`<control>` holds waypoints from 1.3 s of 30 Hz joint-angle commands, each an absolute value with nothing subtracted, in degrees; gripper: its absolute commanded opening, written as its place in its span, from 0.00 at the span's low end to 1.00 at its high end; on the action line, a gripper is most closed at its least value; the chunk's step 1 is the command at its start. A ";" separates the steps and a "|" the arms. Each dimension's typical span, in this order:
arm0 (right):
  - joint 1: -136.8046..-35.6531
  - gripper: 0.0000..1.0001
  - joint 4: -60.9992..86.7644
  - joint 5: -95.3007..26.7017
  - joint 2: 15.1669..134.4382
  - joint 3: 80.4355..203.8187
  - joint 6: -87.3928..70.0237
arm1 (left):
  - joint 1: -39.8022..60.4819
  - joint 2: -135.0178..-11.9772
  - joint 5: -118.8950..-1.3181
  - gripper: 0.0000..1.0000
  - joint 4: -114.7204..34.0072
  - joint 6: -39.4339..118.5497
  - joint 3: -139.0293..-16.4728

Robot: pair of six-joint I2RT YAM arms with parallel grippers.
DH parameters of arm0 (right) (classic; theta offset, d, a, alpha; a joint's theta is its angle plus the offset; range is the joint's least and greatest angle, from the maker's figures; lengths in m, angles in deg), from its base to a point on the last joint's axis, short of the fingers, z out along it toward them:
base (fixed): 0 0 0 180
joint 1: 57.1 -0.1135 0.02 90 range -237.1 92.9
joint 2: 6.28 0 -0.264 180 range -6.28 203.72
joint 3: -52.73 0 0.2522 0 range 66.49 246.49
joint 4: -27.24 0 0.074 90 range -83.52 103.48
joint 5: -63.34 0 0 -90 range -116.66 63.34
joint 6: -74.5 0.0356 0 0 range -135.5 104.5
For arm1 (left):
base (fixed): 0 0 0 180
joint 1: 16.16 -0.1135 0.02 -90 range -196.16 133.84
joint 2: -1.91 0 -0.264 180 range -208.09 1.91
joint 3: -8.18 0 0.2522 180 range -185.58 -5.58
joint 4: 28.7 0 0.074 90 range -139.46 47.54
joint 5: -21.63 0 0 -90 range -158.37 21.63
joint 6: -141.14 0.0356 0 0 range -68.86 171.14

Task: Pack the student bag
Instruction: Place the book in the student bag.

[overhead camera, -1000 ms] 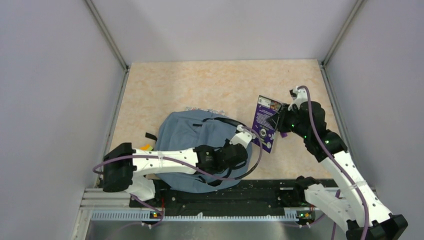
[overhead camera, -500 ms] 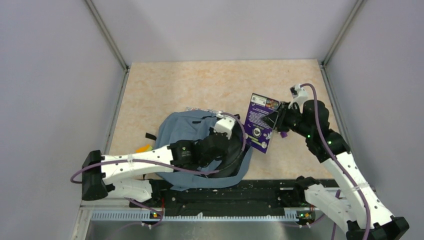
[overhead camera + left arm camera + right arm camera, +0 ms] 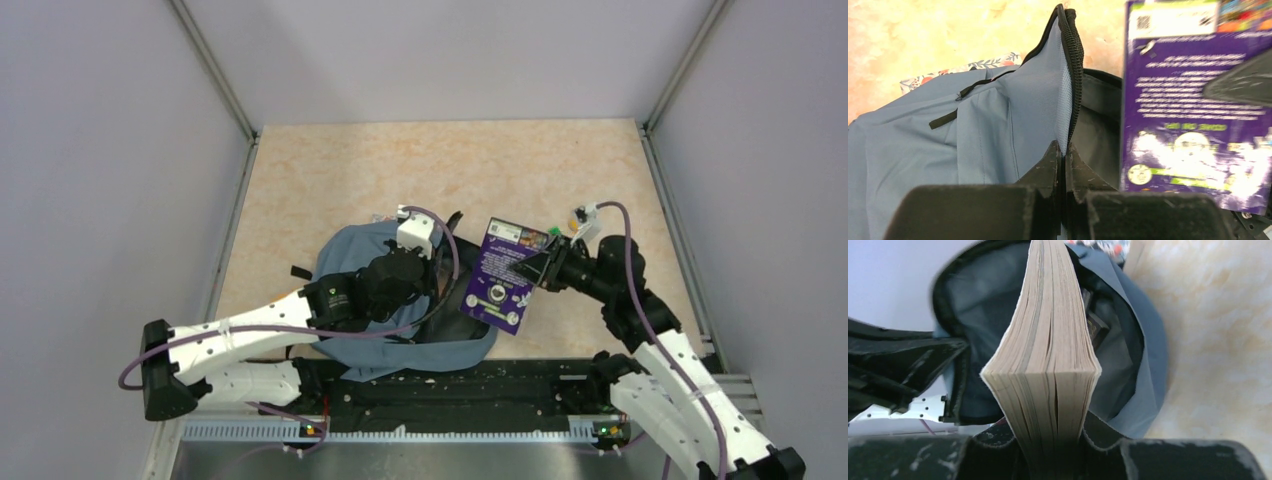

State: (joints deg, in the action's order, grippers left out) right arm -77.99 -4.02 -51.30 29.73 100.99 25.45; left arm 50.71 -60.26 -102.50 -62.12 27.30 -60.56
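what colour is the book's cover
Purple book cover with white print, best in the left wrist view.

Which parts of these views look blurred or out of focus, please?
Left wrist: print on the thick purple-covered paperback book is smeared, the soft grey-blue fabric backpack crisp. Right wrist: the book's page edges are sharp, the backpack behind soft. Top external: sharp, evenly lit.

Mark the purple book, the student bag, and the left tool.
purple book (image 3: 498, 278): top external view, middle of cover.
student bag (image 3: 348, 256): top external view, bare grey-blue fabric.
left tool (image 3: 1062, 151): left wrist view, between fingertips pinching bag's zipper edge.
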 commanded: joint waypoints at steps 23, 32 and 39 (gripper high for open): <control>-90.41 0.00 30.62 -51.72 53.70 94.84 46.54 | 41.23 -54.61 -84.38 0.00 -54.21 26.12 -55.72; -103.94 0.00 35.21 -43.13 75.08 108.89 41.24 | 38.96 -48.97 -84.66 0.00 -57.82 26.00 -54.55; -109.63 0.00 38.79 -34.62 92.88 119.20 38.38 | 34.74 -48.09 -83.83 0.00 -60.05 24.72 -56.30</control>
State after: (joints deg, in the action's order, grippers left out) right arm -105.94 32.90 -41.49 86.89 114.46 41.60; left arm 35.72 -49.88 -85.36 -62.34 26.14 -53.98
